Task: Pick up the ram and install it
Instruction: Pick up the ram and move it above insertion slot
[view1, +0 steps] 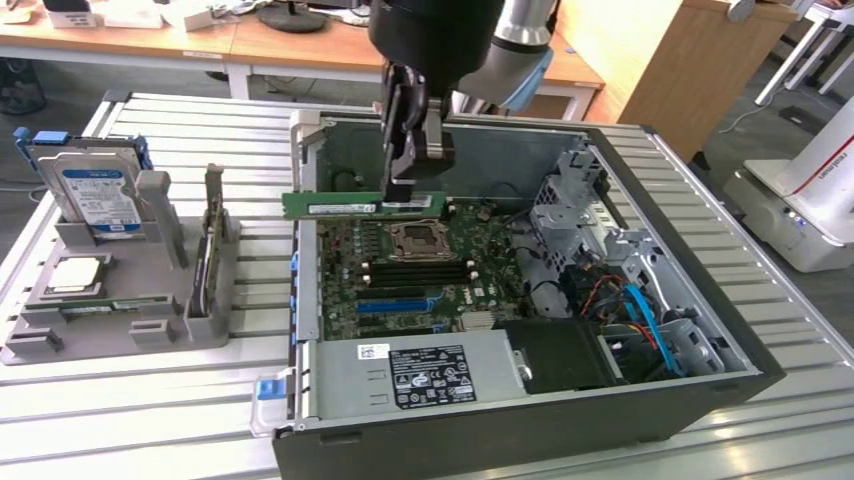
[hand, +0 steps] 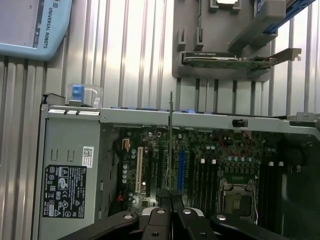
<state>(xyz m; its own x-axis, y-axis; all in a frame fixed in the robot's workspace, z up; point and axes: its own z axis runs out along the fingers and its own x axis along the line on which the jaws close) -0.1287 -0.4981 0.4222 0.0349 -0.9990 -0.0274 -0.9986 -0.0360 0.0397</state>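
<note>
The ram (view1: 350, 205) is a thin green stick with a white label, held level above the open computer case (view1: 694, 395). My gripper (view1: 407, 198) is shut on the stick's end nearer the exterior view's right. It hangs over the motherboard (view1: 387, 290), just above the processor socket (view1: 418, 240) and the black memory slots (view1: 400, 268). In the wrist view the ram (hand: 171, 140) shows edge-on as a thin line rising from my gripper (hand: 171, 197), with the motherboard (hand: 220, 155) and dark memory slots (hand: 202, 177) below it.
A grey holder (view1: 120, 325) on the exterior view's left carries a hard drive (view1: 91, 190), a silver processor (view1: 76, 275) and an upright card (view1: 210, 240). The power supply (view1: 414, 370) and drive cage (view1: 587, 190) sit inside the case. A slatted metal table (view1: 134, 410) lies underneath.
</note>
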